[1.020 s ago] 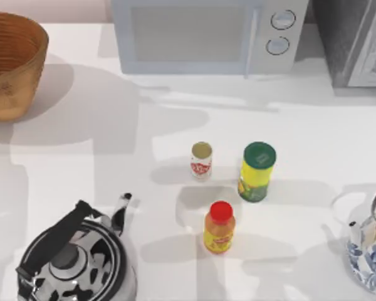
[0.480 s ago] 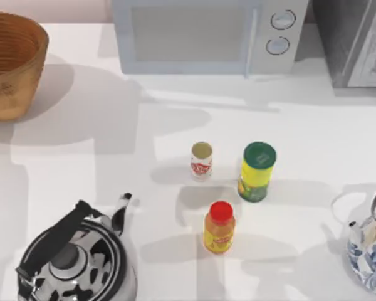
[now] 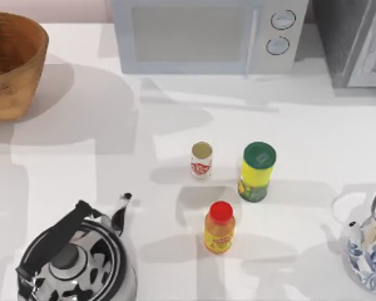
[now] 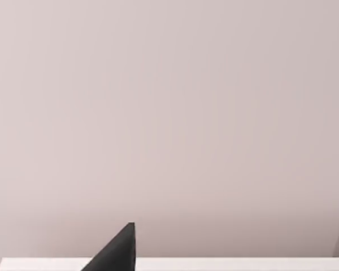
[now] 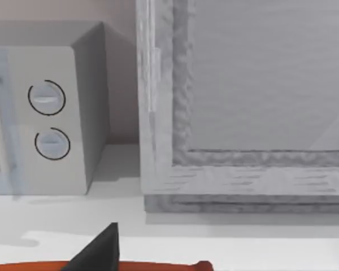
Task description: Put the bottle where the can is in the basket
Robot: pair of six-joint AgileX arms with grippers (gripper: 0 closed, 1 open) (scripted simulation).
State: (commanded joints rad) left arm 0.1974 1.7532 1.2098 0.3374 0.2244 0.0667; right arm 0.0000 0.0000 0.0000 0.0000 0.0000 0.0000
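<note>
Seeing: small gold-lidded jar upright mid-worktop (image 3: 313, 138), can in basket (image 3: 15, 75)
Basket: far-left corner, with can inside
Bottle (image 3: 219, 227): orange, red cap, just in front of jar
Yellow container (image 3: 256, 171): green lid, right of jar
Fingers: we cannot tell either state, one dark tip per wrist view
Microwave (image 5: 48, 113): at back

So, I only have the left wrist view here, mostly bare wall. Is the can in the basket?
Observer: Yes. In the top view the can shows green inside the basket, at the left edge.
Operator: And the basket?
Observer: The basket sits at the table's far left corner, with the can inside.
Operator: The bottle?
Observer: The red-capped bottle stands upright just below the small gold-lidded jar in the top view, not touching it.
</note>
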